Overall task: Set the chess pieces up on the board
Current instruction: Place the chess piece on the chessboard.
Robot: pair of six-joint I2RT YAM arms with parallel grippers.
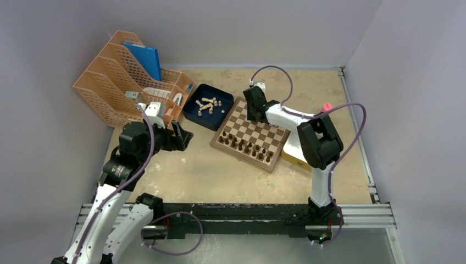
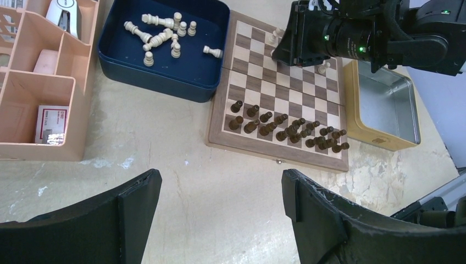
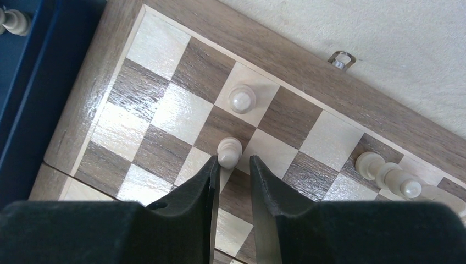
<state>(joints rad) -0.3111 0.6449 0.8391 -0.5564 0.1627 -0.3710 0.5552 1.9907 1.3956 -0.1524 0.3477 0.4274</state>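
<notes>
Pawn [image 3: 229,151] near the board's [image 3: 308,60] far edge sits at my right gripper's [image 3: 234,160] barely parted tips; gripped or freed, I cannot tell. Pulling away crooked would topple it. Left gripper [image 2: 220,179] gapes empty.

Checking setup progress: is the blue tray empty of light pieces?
No, a scattered cluster of light pieces lies inside the blue tray.

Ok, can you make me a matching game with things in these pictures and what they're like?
1 dark pieces
2 blue tray
3 metal tin
4 left claw

A wide open, holding nothing
B holds loose beige pieces
C standing in rows on the board
D yellow rim, silver inside

Pairs: 1-C, 2-B, 3-D, 4-A
</notes>
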